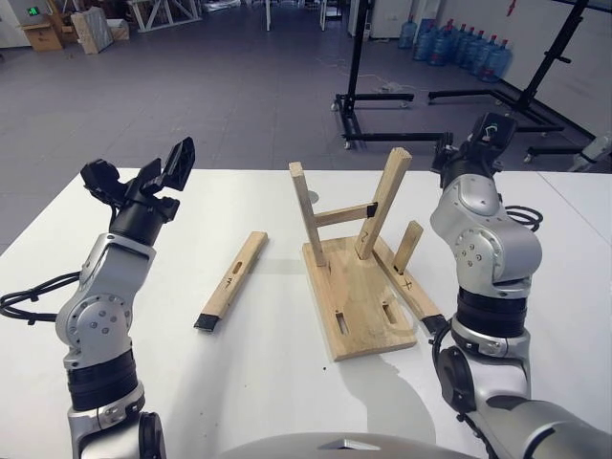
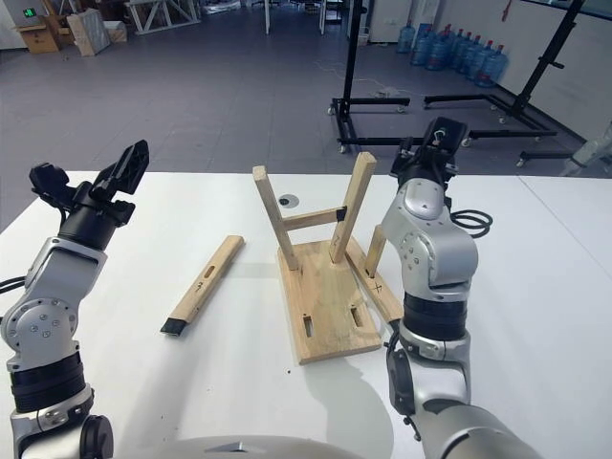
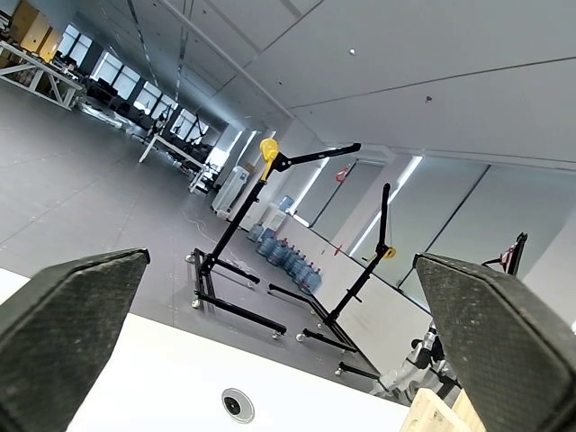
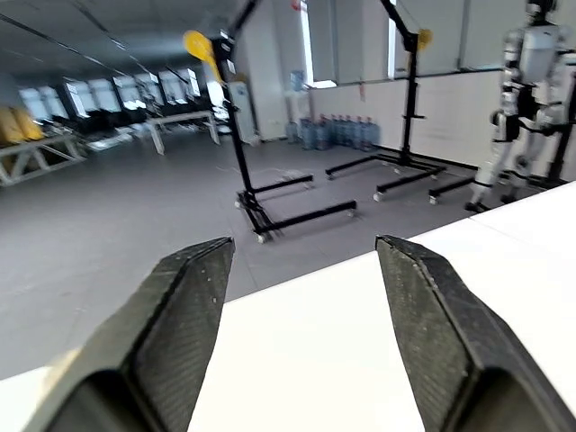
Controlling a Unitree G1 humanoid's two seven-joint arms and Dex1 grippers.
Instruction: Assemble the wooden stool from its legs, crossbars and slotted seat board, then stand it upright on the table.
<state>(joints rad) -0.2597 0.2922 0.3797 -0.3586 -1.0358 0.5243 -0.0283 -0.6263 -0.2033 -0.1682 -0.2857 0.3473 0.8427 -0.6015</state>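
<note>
A: Left gripper (image 1: 172, 164), upper left of frame: fingers spread wide, nothing held, raised off the table (image 1: 277, 382).
B: And the loose leg (image 1: 232, 279)?
A: Flat, centre-left, below and right of those fingers. Long axis runs lower left to upper right, dark end nearest. The left arm looks nearer.
B: Further right?
A: Seat board (image 1: 363, 320) flat at centre, two standing legs (image 1: 308, 215) joined by a crossbar (image 1: 341, 215). Right gripper (image 4: 301, 297): fingers apart, empty.
</note>
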